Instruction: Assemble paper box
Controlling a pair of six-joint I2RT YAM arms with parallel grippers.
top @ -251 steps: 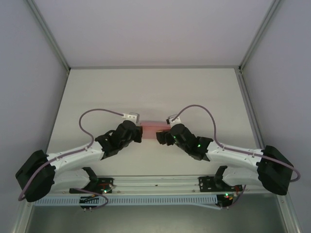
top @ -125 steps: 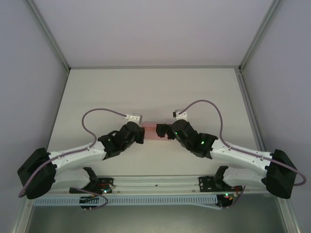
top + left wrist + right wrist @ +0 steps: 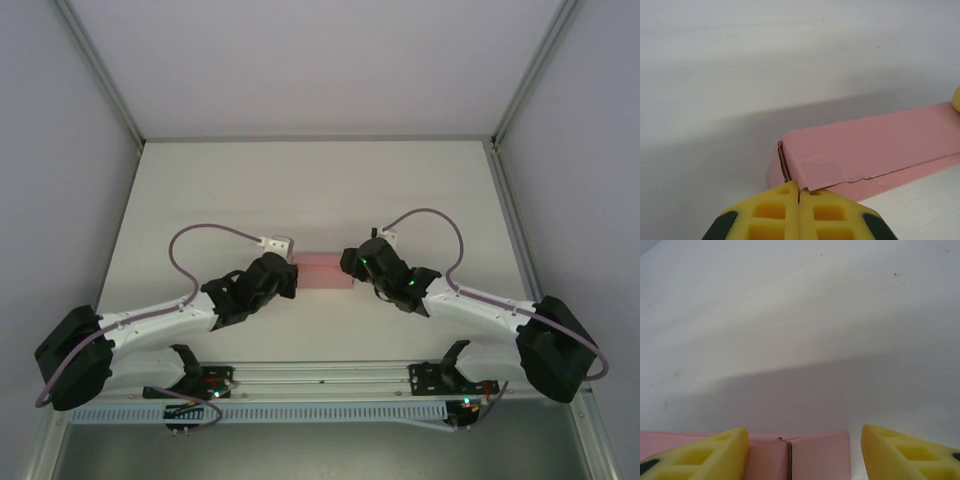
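Note:
The paper box [image 3: 322,271] is a flat pale-pink rectangular box lying on the white table [image 3: 300,190] between my two grippers. My left gripper [image 3: 291,277] is shut, its yellow fingertips [image 3: 790,189] pressed together against the box's [image 3: 875,145] near left corner, under a ragged flap edge. I cannot tell whether any card is pinched between them. My right gripper [image 3: 349,265] is open over the box's right end [image 3: 817,460]. Its fingers [image 3: 700,452] stand wide apart, with the box end and a seam between them.
The white table is walled by grey panels left, right and behind, with metal posts [image 3: 110,90] at the back corners. Both arms' cables [image 3: 205,230] arch above the wrists. A rail [image 3: 320,375] runs along the near edge.
My right gripper swung slightly right to the box's right end, and its jaws narrowed from their widest. The left gripper stayed shut at the left end, hardly moving.

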